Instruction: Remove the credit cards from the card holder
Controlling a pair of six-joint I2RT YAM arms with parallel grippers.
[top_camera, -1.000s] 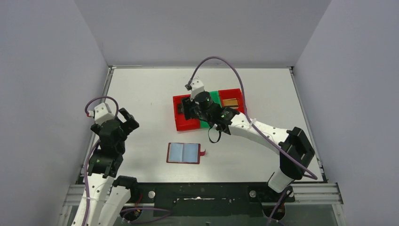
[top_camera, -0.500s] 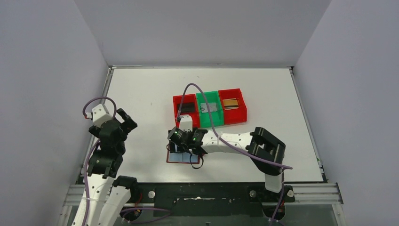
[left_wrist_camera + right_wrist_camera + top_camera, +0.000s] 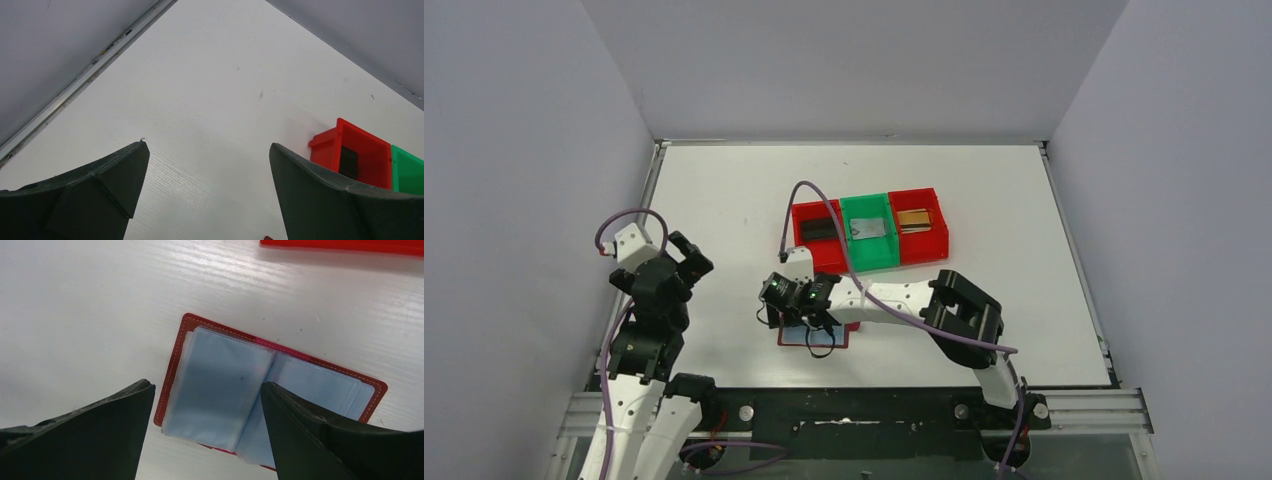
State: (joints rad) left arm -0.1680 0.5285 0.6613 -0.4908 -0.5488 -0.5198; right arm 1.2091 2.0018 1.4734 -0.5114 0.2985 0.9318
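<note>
The card holder [image 3: 300, 382] lies open on the white table, dark red with pale blue-grey sleeves, and I see no card in the sleeves that face up. My right gripper [image 3: 206, 386] hovers open just over its left half; from above the gripper [image 3: 792, 316] hides most of the holder [image 3: 829, 338]. Three credit cards lie in the bins: a dark one [image 3: 821, 228], a silvery-grey one [image 3: 871, 229] and a gold one [image 3: 913, 219]. Over at the left my other gripper [image 3: 686, 255] is raised, open and empty, and its own view shows its fingers spread [image 3: 207, 146] over bare table.
A row of three bins stands behind the holder: a red bin [image 3: 809, 262], a green bin [image 3: 871, 260] and another red bin [image 3: 936, 240]. The right arm's purple cable loops over the left red bin. The table's raised metal edge [image 3: 85, 80] runs along the left.
The right arm has swung from over the bins down and forward to the card holder, its jaws opening wider. The left arm has drifted slightly left.
</note>
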